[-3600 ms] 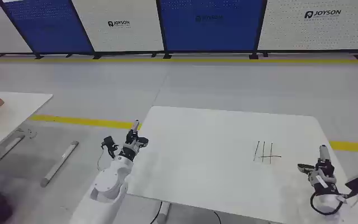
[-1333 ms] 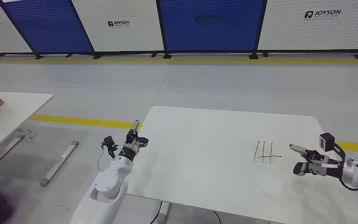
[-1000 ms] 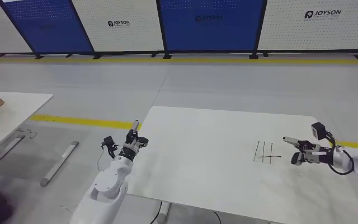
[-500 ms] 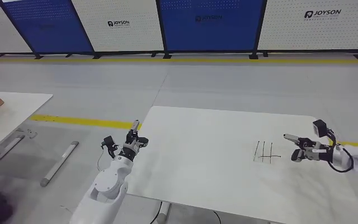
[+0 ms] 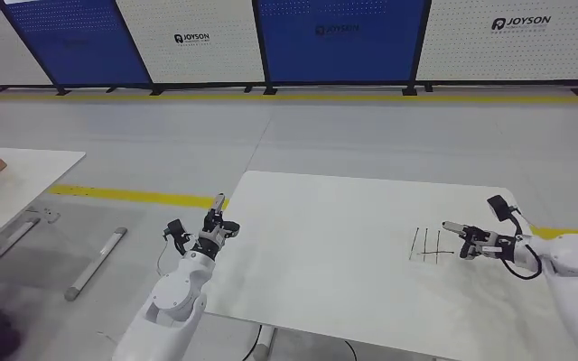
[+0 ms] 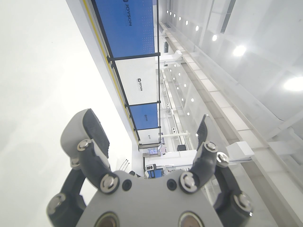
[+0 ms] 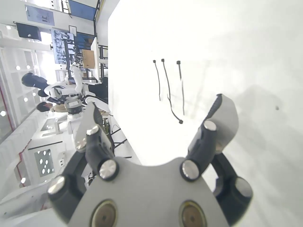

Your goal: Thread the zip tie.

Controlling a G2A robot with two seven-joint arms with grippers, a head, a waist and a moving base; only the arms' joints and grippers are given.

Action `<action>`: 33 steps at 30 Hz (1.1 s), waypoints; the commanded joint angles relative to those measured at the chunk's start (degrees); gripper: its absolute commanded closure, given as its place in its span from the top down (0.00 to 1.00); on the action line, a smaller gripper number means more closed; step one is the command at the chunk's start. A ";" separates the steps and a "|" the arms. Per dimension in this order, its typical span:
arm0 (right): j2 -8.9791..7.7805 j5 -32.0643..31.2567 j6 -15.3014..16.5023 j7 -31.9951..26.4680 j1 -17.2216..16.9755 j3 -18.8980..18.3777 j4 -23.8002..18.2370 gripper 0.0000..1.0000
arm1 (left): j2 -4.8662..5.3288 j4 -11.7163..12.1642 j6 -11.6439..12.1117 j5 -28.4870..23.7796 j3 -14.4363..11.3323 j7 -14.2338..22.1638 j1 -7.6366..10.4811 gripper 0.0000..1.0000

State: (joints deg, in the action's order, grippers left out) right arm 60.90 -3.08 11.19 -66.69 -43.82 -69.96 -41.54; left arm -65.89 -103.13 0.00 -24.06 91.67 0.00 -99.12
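Your right gripper (image 7: 156, 106) hangs spread just beside the zip ties (image 7: 166, 79); your left gripper (image 6: 146, 119), also spread, sits well apart from them.

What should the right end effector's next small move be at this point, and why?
Probably ease the right end effector forward and down onto the nearest of the thin black plastic zip ties. It is open and empty, just short of them. They all lie loose on the white table, and none has been picked up yet, so a grasp has to come before any threading.
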 commanded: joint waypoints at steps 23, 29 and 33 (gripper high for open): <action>-0.89 0.55 4.22 -2.49 -2.57 -0.07 -1.59 1.00 | 0.00 0.00 0.00 0.00 0.00 0.00 0.00 1.00; -1.18 1.28 4.99 -2.94 -2.68 -0.24 -0.94 0.45 | 0.00 0.00 0.00 0.00 0.00 0.00 0.00 1.00; -1.11 1.51 4.84 -3.52 -2.14 0.32 0.11 0.41 | 0.00 0.00 0.00 0.00 0.00 0.00 0.00 1.00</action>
State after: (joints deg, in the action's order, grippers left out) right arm 59.75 -1.43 16.36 -70.21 -46.13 -69.83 -41.75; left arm -65.89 -103.13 0.00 -24.06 91.67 0.00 -99.12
